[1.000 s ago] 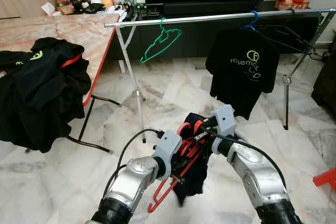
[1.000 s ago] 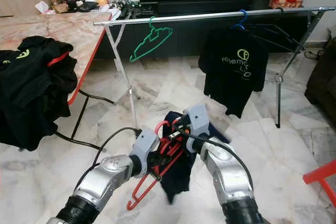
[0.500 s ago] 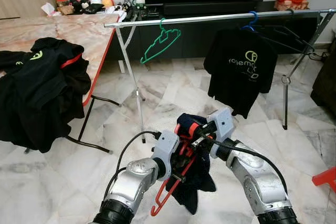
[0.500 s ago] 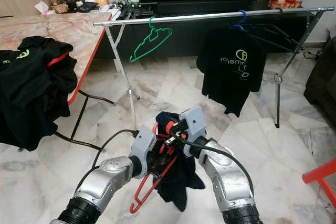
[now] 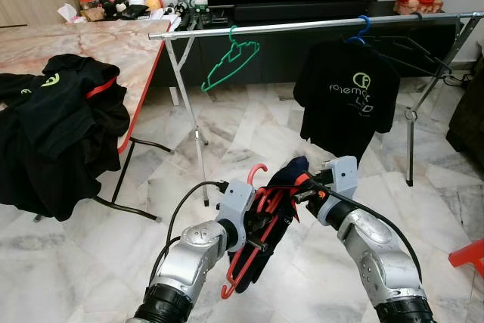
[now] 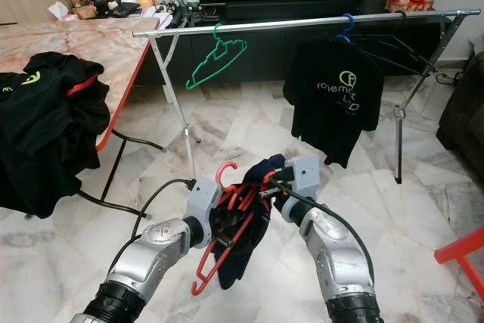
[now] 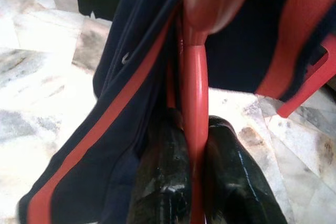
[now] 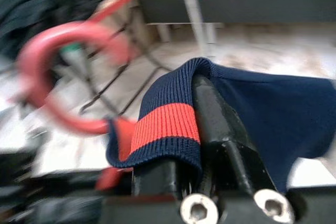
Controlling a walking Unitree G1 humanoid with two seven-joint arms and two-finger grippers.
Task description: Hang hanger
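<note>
Left gripper [image 5: 261, 226] jaws clenched on red hanger [image 5: 243, 262], long axis steeply tilted, hook above them; right gripper [image 5: 302, 187] jaws pinch navy garment [image 8: 262, 103]; rail [image 5: 302, 26] well ahead, above both

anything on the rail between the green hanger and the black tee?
Nothing. In the left eye view the rail runs bare from the green hanger to the black tee on its blue hanger.

The left [image 5: 261, 226] gripper holds a red hanger [image 5: 253, 243] draped with a navy garment [image 5: 274, 221], the right gripper just the garment.
</note>
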